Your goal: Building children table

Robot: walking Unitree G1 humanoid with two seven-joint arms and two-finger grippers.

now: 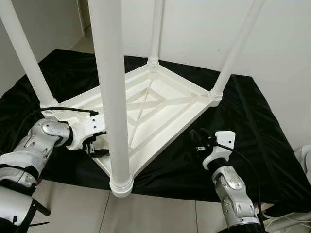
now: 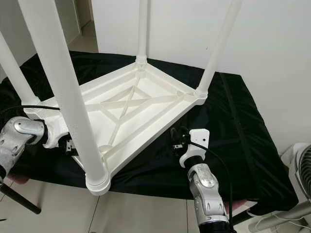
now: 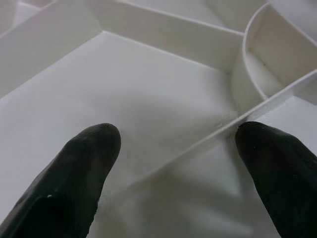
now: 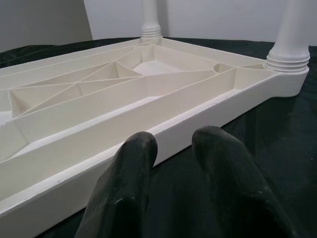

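A white children's table [image 1: 170, 133] lies upside down on a black cloth, its ribbed underside facing up. Its legs stand upright in the corners: the near leg [image 1: 114, 97], the left leg [image 1: 26, 58], the far leg [image 1: 155, 29] and the right leg [image 1: 235, 51]. My left gripper [image 1: 97, 148] is at the tabletop's near-left edge, just behind the near leg. It is open, and its fingers [image 3: 84, 163] straddle a thin rib [image 3: 198, 144]. My right gripper [image 1: 198, 138] hovers over the cloth beside the tabletop's right rim [image 4: 198, 119], fingers [image 4: 133, 163] close together and holding nothing.
The black cloth [image 1: 252, 126] covers a raised work table under the children's table and ends above pale floor tiles [image 1: 160, 213] near me. A white wall rises close behind. A white fan [image 2: 301, 179] and cables lie at the far right.
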